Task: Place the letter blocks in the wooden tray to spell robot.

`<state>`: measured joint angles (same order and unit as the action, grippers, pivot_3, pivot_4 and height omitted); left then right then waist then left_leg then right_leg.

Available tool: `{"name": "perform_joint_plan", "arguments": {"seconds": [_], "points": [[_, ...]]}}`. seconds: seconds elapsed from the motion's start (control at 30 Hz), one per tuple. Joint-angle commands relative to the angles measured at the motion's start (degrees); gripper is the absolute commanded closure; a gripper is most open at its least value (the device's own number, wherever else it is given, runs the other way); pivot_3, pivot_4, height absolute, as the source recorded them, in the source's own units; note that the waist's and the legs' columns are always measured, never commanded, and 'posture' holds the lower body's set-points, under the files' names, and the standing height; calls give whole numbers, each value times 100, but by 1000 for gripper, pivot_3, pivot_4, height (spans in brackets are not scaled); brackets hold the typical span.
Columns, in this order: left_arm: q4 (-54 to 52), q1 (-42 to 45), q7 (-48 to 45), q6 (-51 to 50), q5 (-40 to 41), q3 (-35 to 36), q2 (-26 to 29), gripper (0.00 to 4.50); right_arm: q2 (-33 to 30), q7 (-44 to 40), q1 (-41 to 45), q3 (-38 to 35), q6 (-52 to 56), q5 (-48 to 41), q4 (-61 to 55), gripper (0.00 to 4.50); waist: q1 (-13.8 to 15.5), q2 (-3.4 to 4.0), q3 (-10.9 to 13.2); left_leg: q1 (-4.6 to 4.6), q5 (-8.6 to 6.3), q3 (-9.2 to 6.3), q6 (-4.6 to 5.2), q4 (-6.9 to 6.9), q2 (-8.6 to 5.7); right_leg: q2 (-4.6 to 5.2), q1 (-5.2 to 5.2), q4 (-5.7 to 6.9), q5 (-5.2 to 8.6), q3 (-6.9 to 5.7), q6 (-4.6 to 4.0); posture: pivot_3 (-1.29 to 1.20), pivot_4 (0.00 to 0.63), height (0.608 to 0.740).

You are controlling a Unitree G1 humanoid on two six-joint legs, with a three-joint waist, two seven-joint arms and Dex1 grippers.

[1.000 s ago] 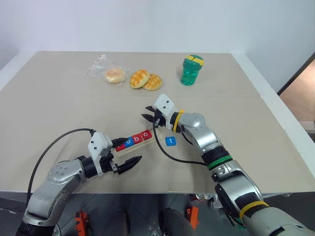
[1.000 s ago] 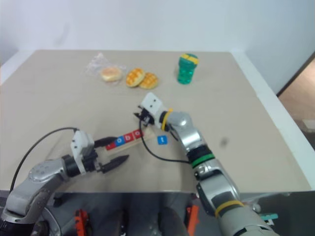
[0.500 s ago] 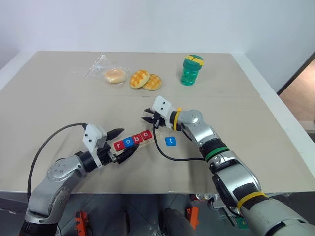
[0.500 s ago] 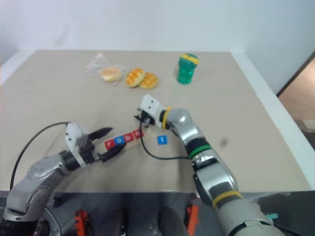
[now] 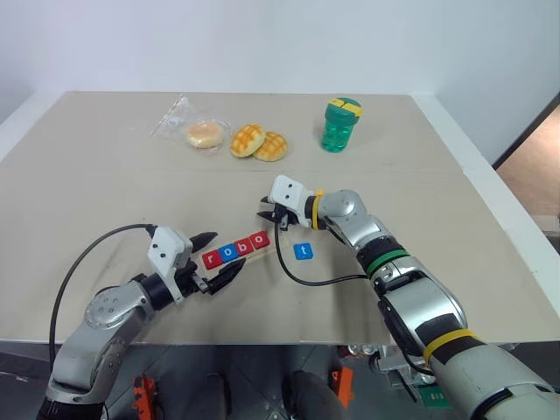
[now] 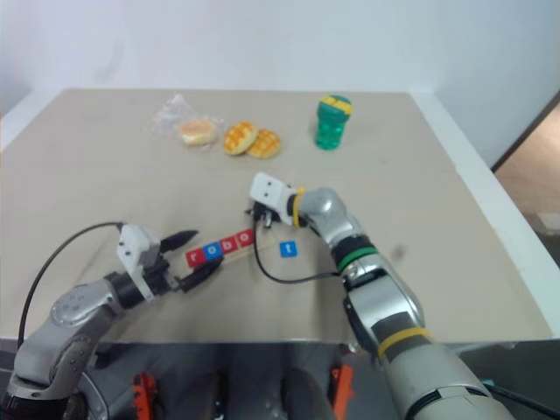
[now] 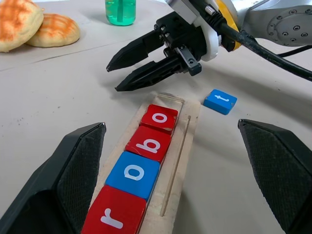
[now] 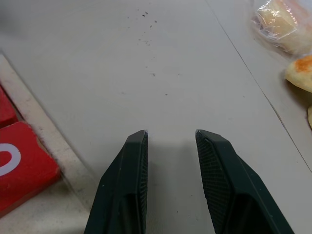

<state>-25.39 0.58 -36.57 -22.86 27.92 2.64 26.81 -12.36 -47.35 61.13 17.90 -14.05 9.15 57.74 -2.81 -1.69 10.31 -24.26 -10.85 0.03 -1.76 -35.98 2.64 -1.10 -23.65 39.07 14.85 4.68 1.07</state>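
The wooden tray [image 7: 187, 131] lies near the table's front and holds four letter blocks in a row: red r [image 5: 211, 259], blue o [image 5: 227, 254], red b [image 5: 242, 248] and red o [image 5: 259, 241]. A blue t block [image 5: 303, 251] lies flat on the table just right of the tray. My left gripper [image 5: 230, 250] is open, one finger on each side of the tray's r end, and holds nothing. My right gripper [image 5: 264, 213] hovers just beyond the tray's other end, with its fingers [image 8: 127, 170] apart and nothing between them.
A green bottle [image 5: 340, 124] stands at the back right. Two golden buns [image 5: 259, 142] and a wrapped bun [image 5: 203, 134] lie at the back centre. A black cable [image 5: 302, 278] loops from the right wrist onto the table near the t block.
My left gripper has swung a little, so the r block now shows between its fingers. My right gripper has tipped downward near the tray's end. The blocks have not moved.
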Motion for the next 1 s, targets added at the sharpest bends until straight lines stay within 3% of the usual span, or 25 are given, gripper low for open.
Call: {"name": "perform_joint_plan", "arguments": {"seconds": [0.03, 0.6, 0.93, 0.97, 1.0], "points": [[-128, 58, -32, 103, -38, 19, 46, 0, -40, -110, 163, 58, -318, 156, -27, 3203, 0, 0, 0, 0, 0, 0, 0, 0, 0, 0, 0, 0, 0, 0, 0, 0, 150, 740], [-60, 61, -117, 118, -85, -31, 81, 0, -296, -960, 53, 216, -593, 369, -255, 3203, 0, 0, 0, 8, 0, -1, -1, -1, 0, 0, 8, 1, -1, -1, -1, 0, 150, 740], [-12, 117, -227, 144, -123, -85, 100, 0, -418, -675, 169, -253, -195, 56, -354, 3203, 0, 0, 0, 8, 1, -2, -1, -2, 0, 1, 9, 1, -1, -2, -2, 0, 150, 740], [-17, 132, -245, 144, -120, -94, 107, 0, -457, -735, 184, -377, -33, -84, -424, 2766, 1, 0, 0, 8, 1, -2, -1, -2, 0, 1, 8, 1, -1, -2, -2, 0, 150, 740], [-21, 146, -271, 148, -123, -104, 121, 0, -504, -771, 165, -515, 108, -237, -545, 2766, 3, 0, 0, 8, 1, -2, -1, -2, 0, 1, 9, 1, -2, -2, -3, 0, 150, 740]]}}
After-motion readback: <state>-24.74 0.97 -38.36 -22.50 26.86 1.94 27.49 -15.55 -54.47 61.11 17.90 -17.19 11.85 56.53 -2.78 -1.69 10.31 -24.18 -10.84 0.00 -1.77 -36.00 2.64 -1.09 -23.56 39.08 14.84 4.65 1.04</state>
